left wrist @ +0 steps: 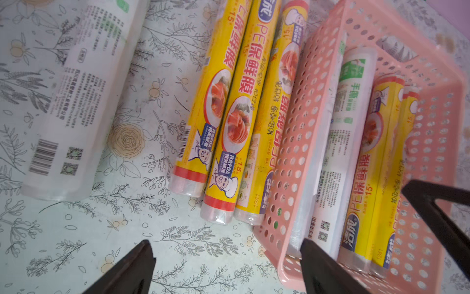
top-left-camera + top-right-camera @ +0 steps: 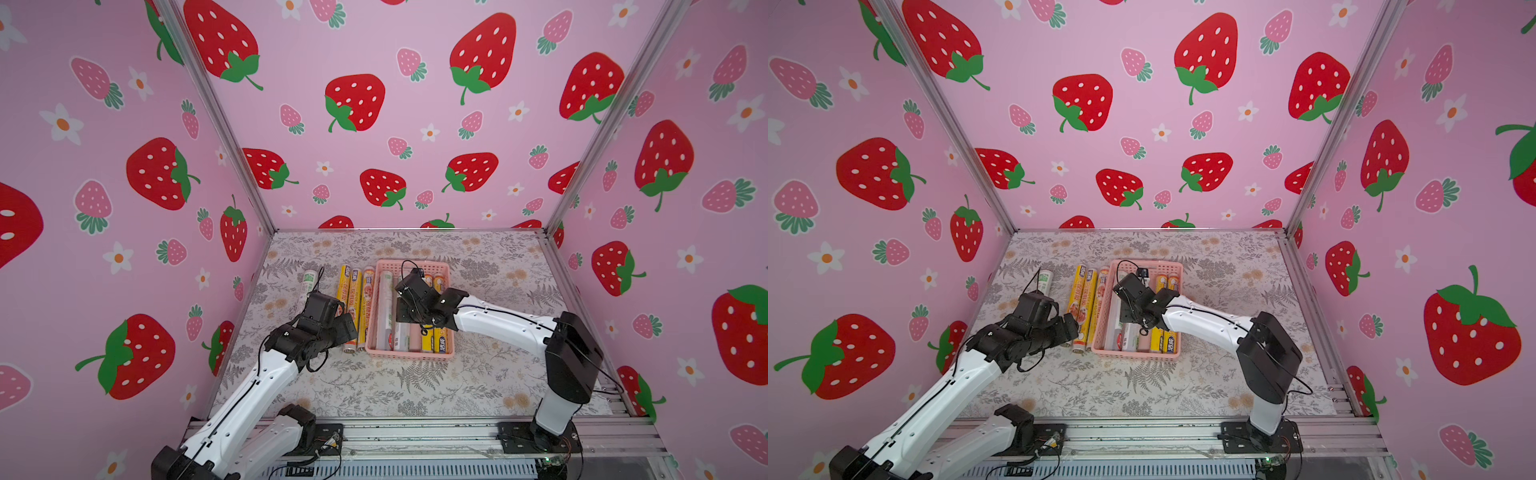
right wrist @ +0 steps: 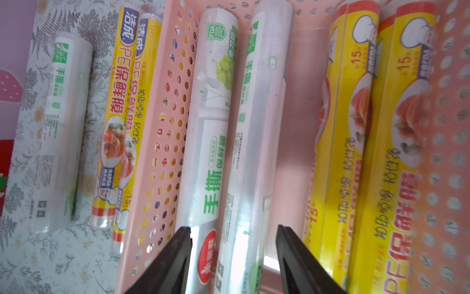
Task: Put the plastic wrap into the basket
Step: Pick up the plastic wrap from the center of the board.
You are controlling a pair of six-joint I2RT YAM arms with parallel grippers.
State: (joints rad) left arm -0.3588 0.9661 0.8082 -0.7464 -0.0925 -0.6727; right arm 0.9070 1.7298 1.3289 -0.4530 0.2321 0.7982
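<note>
Shallow rectangular pink plastic basket w/ perforated sides sits mid-table on grey floral-print cloth, long axis near-to-far. Plastic wrap in two lots. In basket: 2 slim white-silver rolls w/ green print, side by side along left wall; 2 slim yellow rolls w/ food pics along right wall; strip of bare pink floor btwn the pairs. On cloth: 3 more yellow rolls w/ food pics, packed together just left of basket and parallel to it, rightmost against its left wall. 1 lone white roll w/ green print lies further left, apart from the three, slightly angled. Left gripper is low over cloth by near ends of the 3 yellow rolls, spread wide, nothing btwn its fingers; one finger overlaps basket's near-left corner. Right gripper is over basket's left half, jaws partly apart above near ends of the white-silver pair, not pinching either as far as visible.
</note>
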